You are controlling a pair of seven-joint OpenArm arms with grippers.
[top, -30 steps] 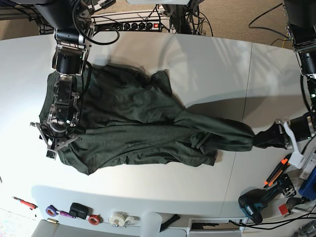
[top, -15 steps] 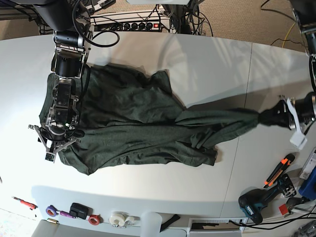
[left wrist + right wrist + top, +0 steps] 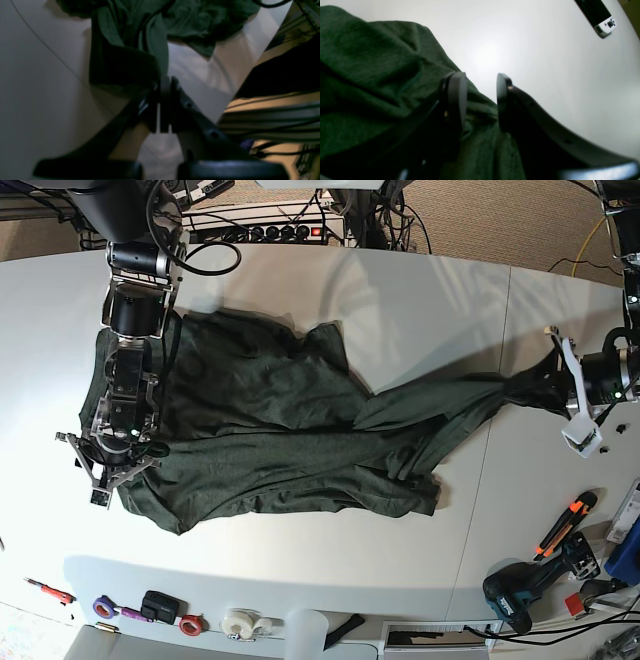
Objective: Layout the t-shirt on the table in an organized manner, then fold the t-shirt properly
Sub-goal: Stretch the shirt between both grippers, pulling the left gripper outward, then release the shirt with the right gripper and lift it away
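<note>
The dark green t-shirt (image 3: 260, 420) lies rumpled on the left half of the white table (image 3: 420, 310). One end of it is drawn out in a long taut strip toward the right. My left gripper (image 3: 538, 387) is shut on that end, and the left wrist view shows the fingertips (image 3: 165, 100) pressed together with green cloth (image 3: 155, 42) pinched and hanging off them. My right gripper (image 3: 108, 468) sits at the shirt's left edge. In the right wrist view its fingers (image 3: 455, 95) stand apart over the cloth (image 3: 370, 75), gripping nothing.
A thin seam (image 3: 497, 410) crosses the table on the right. An orange-handled tool (image 3: 563, 527) and a drill (image 3: 520, 590) lie at the front right. Tape rolls (image 3: 240, 621) line the front edge. A power strip (image 3: 285, 230) sits behind the table.
My left gripper has carried the shirt's end toward the far side of the table, swinging the stretched strip with it. The right arm has stayed where it was.
</note>
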